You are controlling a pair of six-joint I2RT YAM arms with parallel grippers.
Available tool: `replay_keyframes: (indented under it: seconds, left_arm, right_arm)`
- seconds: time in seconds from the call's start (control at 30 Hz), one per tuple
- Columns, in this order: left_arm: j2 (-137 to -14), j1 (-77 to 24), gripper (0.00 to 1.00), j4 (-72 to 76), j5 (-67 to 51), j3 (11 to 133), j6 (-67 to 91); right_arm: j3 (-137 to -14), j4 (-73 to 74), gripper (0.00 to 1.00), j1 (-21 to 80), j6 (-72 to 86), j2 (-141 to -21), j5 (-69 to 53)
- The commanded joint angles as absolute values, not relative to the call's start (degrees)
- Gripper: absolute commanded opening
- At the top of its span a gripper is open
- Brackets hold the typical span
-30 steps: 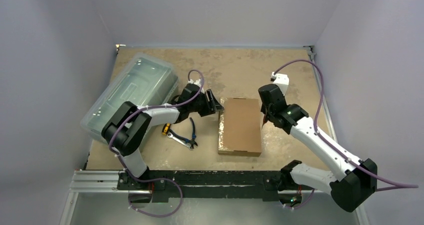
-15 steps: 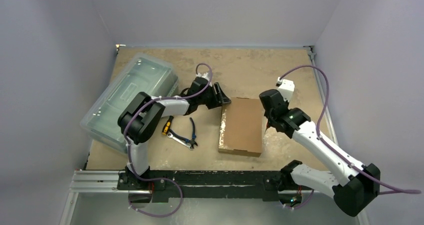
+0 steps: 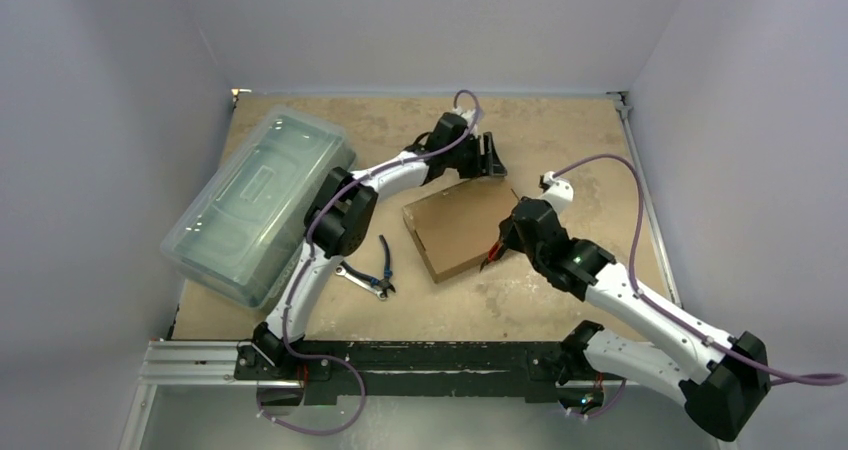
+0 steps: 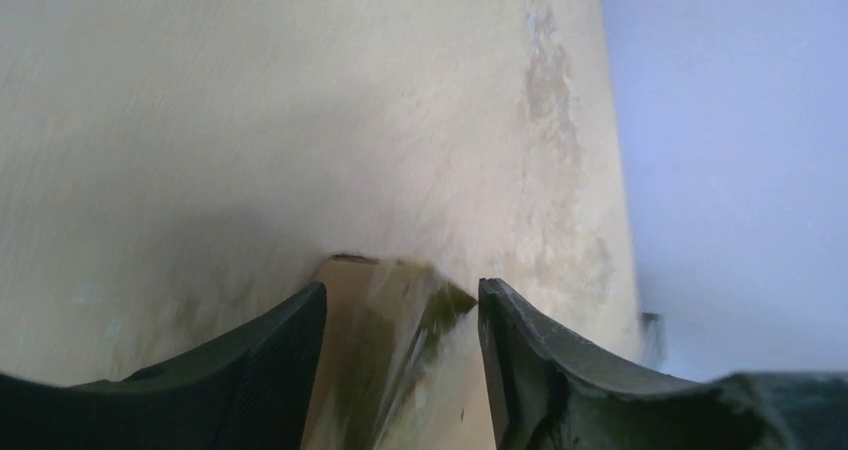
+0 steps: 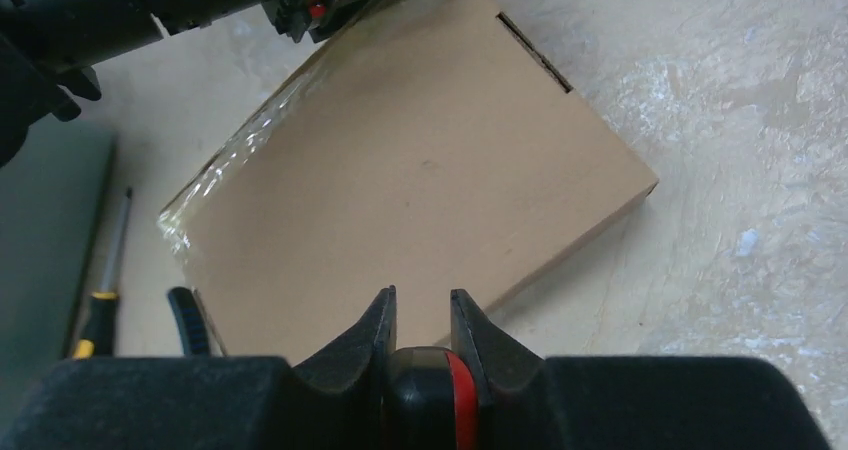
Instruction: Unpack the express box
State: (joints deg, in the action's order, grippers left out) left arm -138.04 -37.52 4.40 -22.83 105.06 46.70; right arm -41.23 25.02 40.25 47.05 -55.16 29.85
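The express box, flat brown cardboard, lies closed and turned at an angle on the table; it fills the right wrist view, with clear tape along its left edge. My left gripper is at the box's far corner. In the blurred left wrist view its open jaws straddle that corner without closing on it. My right gripper is over the box's near right edge, shut on a black and red tool.
A large translucent greenish plastic bin stands at the left. Blue-handled pliers lie left of the box, a screwdriver beside them. Walls close in the table's back and sides.
The left arm has swept from the box's left far corner to the back middle of the table. The box has turned from square to angled. The right gripper has moved down over its near edge.
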Motion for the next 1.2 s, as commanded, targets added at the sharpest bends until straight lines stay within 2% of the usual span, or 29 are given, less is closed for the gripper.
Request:
replay_keyframes:
  seconds: [0.0, 0.1, 0.2, 0.3, 0.47, 0.67, 0.83, 0.93, 1.17]
  left_arm:
    - [-137.45, -37.49, 0.61, -22.83, -19.54, 122.69, 25.64]
    - [-132.13, -35.31, 0.62, -28.32, -15.56, 124.05, 19.83]
    - [-122.7, -34.72, 0.62, -29.43, -12.45, 118.7, 17.15]
    - [-109.97, -34.7, 0.62, -24.41, -11.06, 104.19, 19.66]
    - [-90.13, -34.48, 0.61, -20.01, -3.43, 79.62, 27.82]
    - [-74.6, -34.65, 0.52, -13.36, -3.67, 55.97, 42.62]
    - [-73.36, -36.37, 0.43, -2.1, -8.41, 43.74, 51.67]
    - [-78.15, -37.36, 0.42, -1.74, -10.06, 44.58, 51.25]
    - [-85.87, -37.48, 0.4, 1.02, -3.11, 46.63, 48.57]
  right_arm:
    - [-41.02, 21.62, 0.0, 40.17, 52.72, -49.93, 33.33]
    - [-43.8, 29.39, 0.0, 40.12, 50.99, -47.63, 39.07]
    - [-47.07, 33.66, 0.0, 40.06, 46.56, -45.55, 45.34]
    - [-51.78, 36.81, 0.0, 38.64, 42.78, -47.09, 51.45]
    - [-58.41, 31.05, 0.0, 31.13, 30.4, -54.78, 50.16]
    - [-64.94, 25.81, 0.0, 25.08, 16.68, -70.98, 49.47]
    - [-66.29, 20.27, 0.0, 20.83, 12.88, -79.81, 41.67]
    - [-66.15, 20.26, 0.0, 20.72, 12.58, -82.56, 39.73]
    - [-61.26, 16.57, 0.0, 20.69, 13.93, -81.18, 32.83]
